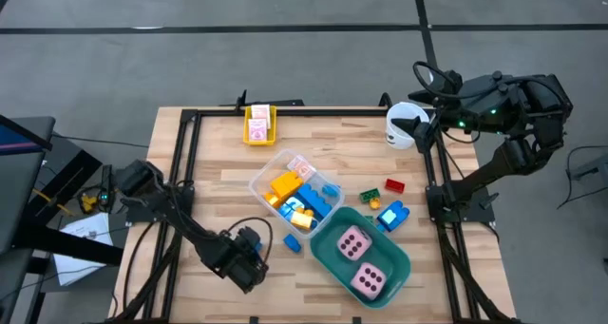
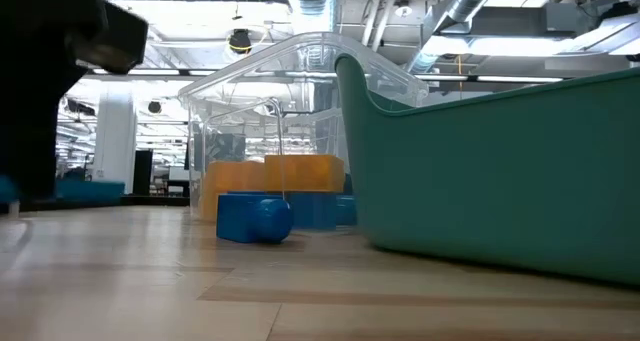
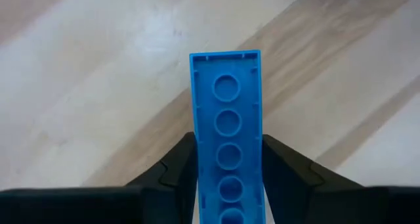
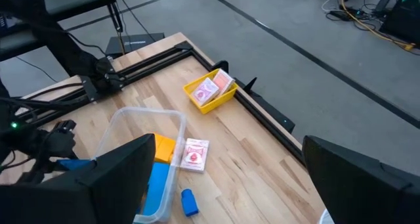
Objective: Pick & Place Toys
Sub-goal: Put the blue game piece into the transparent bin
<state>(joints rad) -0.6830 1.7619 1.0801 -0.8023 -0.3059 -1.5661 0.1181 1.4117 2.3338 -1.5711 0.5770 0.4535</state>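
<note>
1. Grey floor surrounds a light wooden worktop (image 1: 218, 143) edged by a black frame; both dark arms reach in from the sides.
2. Left pincer (image 1: 249, 257) sits low over the near-left part of the worktop. In the left wrist view its two fingers (image 3: 180, 161) press on either side of a long blue brick (image 3: 227, 132), hollow round sockets facing the camera. State: gripping the long blue brick, with bare wood behind it.
3. Right pincer (image 4: 223, 178) is raised at the far-right edge of the worktop, just beside a white cup (image 1: 404, 124). Its fingers stand wide apart with nothing between them.
4. A clear bin (image 1: 285, 181) at mid-worktop holds yellow-orange bricks (image 1: 285, 186) and blue bricks (image 1: 318, 200); a pink-white card (image 1: 301, 167) lies on the wood just outside it.
5. A small blue brick (image 1: 292, 242) lies on the wood just beside the clear bin, on its near side.
6. A teal tub (image 1: 328, 257), touching or just beside the clear bin, holds two pink dotted dice (image 1: 353, 243).
7. Loose beside the tub: a blue brick (image 1: 389, 216), a green brick (image 1: 369, 197), a red brick (image 1: 394, 185).
8. A yellow tray (image 1: 258, 126) at the far edge holds more pink-white cards (image 4: 213, 87).
9. Low view: teal tub wall fills the right; clear bin and a blue brick in front of it stand at centre.
</note>
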